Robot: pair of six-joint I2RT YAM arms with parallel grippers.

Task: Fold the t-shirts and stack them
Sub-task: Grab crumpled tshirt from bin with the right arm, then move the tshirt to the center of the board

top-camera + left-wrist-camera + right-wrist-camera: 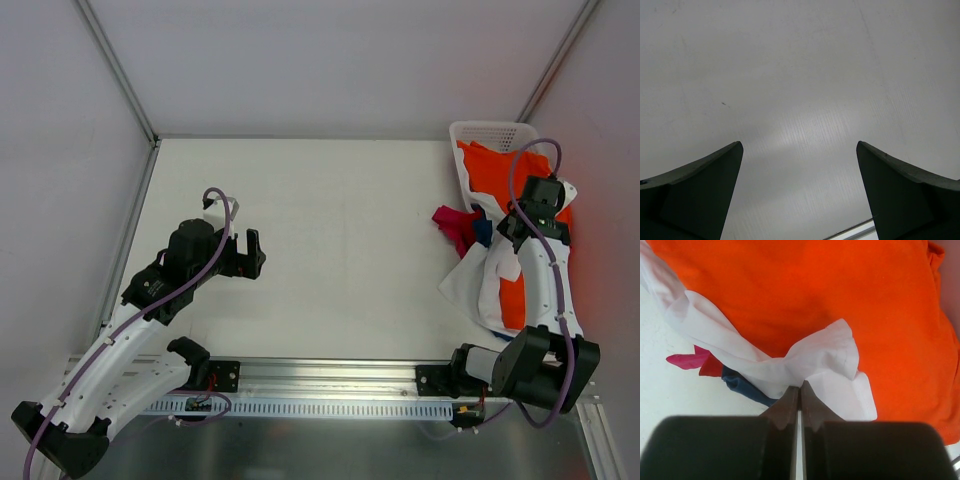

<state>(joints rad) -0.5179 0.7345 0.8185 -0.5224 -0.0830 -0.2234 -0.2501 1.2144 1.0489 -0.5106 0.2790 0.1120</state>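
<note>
White t-shirt [825,357] cloth is bunched into a pinched fold right at the tips of the right gripper [800,390]. Its jaws are pressed nearly together, only a thin slit showing between them, clamped on that fold. From the pinch the white cloth fans out ahead of the jaws and runs off as a twisted band to their left, lying over the orange t-shirt [815,285], which fills the space beyond and to the right of the jaws. Just left of the tips, a bit of the navy blue t-shirt [747,387] pokes out from under the white cloth. Farther left a corner of the magenta t-shirt [685,360] lies on the table [330,230].

In the top view the orange t-shirt spills out of a white lattice basket [490,130] beyond the right gripper, while the white one trails back toward the arm's base.

The left gripper [799,145] is well apart from the pile, its jaws spread wide, holding nothing, with only bare table surface between and ahead of them.
</note>
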